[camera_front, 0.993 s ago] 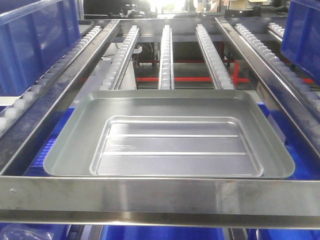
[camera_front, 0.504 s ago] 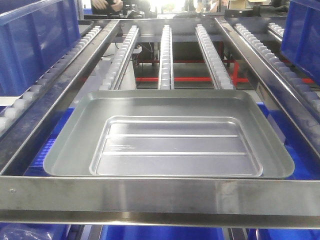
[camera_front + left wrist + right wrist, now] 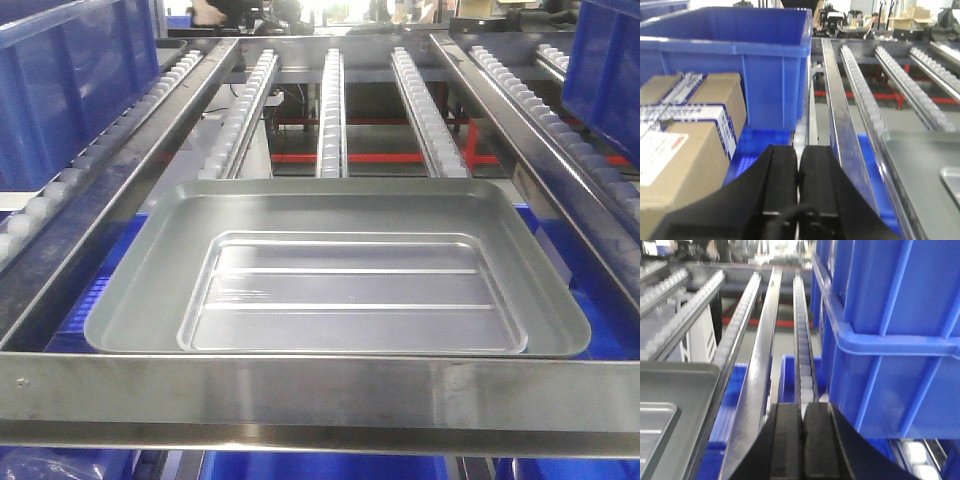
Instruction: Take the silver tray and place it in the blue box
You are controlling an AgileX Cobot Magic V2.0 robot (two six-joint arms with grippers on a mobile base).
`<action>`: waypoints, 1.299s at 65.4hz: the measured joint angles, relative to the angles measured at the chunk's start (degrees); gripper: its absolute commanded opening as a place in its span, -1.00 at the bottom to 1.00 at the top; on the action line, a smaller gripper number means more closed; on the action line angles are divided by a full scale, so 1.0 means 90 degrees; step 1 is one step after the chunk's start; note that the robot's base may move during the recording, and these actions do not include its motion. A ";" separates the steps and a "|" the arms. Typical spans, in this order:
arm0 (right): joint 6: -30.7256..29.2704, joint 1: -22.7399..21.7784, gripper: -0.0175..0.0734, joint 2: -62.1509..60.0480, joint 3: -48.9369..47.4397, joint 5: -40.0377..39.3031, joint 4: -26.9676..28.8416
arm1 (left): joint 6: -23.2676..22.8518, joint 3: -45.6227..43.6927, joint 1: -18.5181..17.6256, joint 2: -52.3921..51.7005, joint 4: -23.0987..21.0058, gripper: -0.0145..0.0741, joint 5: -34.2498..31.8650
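The silver tray (image 3: 340, 290) lies flat on the roller rack, its near rim against the steel front bar (image 3: 320, 390). Neither gripper shows in the front view. In the left wrist view my left gripper (image 3: 798, 149) is shut and empty, left of the tray's corner (image 3: 925, 165), with a blue box (image 3: 740, 55) ahead of it. In the right wrist view my right gripper (image 3: 803, 406) is shut and empty, right of the tray's edge (image 3: 670, 390), beside another blue box (image 3: 900, 330).
Roller rails (image 3: 332, 110) run away from the tray. Steel side rails (image 3: 150, 160) flank the tray. Blue boxes stand at the left (image 3: 70, 90) and right (image 3: 605, 70). Blue bins (image 3: 100, 290) lie under the rack. Cardboard cartons (image 3: 685, 130) sit left of my left gripper.
The tray stays where it was. Only a person far at the back has shifted.
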 measured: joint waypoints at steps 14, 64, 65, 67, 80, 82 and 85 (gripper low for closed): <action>-0.0037 0.0000 -0.49 0.1365 -0.1596 0.2003 0.0159 | 0.0000 -0.1514 0.0000 0.0602 0.0000 -0.69 0.2231; 0.0329 0.0365 -0.48 0.5331 -0.3046 0.4417 0.1059 | 0.0039 -0.3764 -0.0254 0.5680 -0.1882 -0.69 0.4707; 0.0373 0.0412 -0.47 0.5363 -0.3046 0.4374 0.1059 | 0.0007 -0.3808 -0.0303 0.5770 -0.1882 -0.69 0.4707; 0.0475 0.0540 -0.45 0.5458 -0.3061 0.4262 0.1059 | -0.0124 -0.3923 -0.0444 0.5933 -0.1828 -0.69 0.4707; 0.1296 0.1768 -0.44 0.6517 -0.3313 0.3593 0.0783 | -0.2578 -0.4498 -0.1892 0.7175 0.0174 -0.69 0.4674; 0.1513 0.1952 -0.44 0.6699 -0.3404 0.3539 0.0647 | -0.2944 -0.4566 -0.2186 0.7384 0.0519 -0.69 0.4663; 0.1940 0.2262 -0.44 0.7018 -0.3598 0.3470 0.0326 | -0.3506 -0.4691 -0.2582 0.7666 0.0957 -0.69 0.4636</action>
